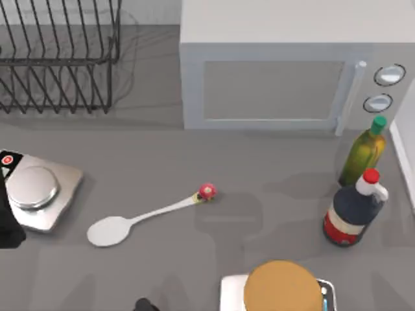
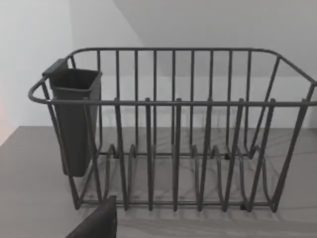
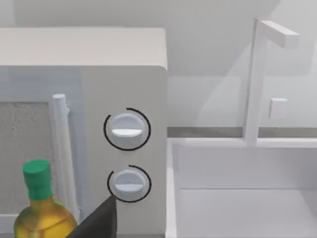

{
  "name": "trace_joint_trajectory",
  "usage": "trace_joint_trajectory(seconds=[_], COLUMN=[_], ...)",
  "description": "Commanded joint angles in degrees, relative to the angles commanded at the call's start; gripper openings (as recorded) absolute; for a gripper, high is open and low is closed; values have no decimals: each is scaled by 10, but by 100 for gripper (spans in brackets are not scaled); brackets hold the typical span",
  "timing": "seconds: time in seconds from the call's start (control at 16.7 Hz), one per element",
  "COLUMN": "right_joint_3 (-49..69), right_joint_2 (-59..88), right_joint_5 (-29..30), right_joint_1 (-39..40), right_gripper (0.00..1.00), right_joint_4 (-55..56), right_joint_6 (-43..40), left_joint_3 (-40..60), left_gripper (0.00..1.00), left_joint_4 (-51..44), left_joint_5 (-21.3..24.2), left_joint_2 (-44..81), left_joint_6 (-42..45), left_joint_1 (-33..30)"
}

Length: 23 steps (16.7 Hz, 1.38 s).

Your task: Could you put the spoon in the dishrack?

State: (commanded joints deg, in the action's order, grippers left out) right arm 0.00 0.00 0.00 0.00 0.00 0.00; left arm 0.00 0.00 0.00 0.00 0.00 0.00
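Around the middle of the tabletop's depth, left of centre, lies the spoon (image 1: 139, 219), flat, well apart from the dishrack (image 1: 61, 61) at the rear-left corner. Likely light, stiff, slippery; grip mid-handle. Jaws' state cannot be told.

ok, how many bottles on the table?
2, both at the table's right side: a green-capped oil bottle beside the microwave, and a dark red-capped bottle just in front of it, nearer the camera.

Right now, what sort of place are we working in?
Most likely a simulated kitchen counter. A microwave stands at the back, a black wire dishrack sits at the back left, and an oil bottle and kitchen scale share the grey counter with the spoon.
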Motion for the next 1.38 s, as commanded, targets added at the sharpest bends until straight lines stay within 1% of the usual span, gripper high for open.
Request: trace_joint_trajectory(seconds=[0.24, 0.36, 0.48, 0.66, 1.08, 1.38], right_joint_3=[0, 0, 0, 0, 0, 0], right_joint_2=[0, 0, 0, 0, 0, 0], right_joint_5=[0, 0, 0, 0, 0, 0], right_joint_1=[0, 0, 0, 0, 0, 0], right_gripper=[100, 100, 100, 100, 100, 100], right_joint_4=[0, 0, 0, 0, 0, 0], right_joint_6=[0, 0, 0, 0, 0, 0], left_joint_3=[17, 58, 119, 236, 542, 737], left_gripper=[100, 100, 100, 100, 100, 100], left_joint_4=[-13, -42, -84, -166, -398, -541], left_joint_5=[1, 2, 2, 2, 2, 3], left_joint_2=[17, 59, 126, 270, 704, 953], left_joint_6=[7, 21, 43, 85, 200, 272], left_joint_1=[-8, -24, -47, -90, -207, -282])
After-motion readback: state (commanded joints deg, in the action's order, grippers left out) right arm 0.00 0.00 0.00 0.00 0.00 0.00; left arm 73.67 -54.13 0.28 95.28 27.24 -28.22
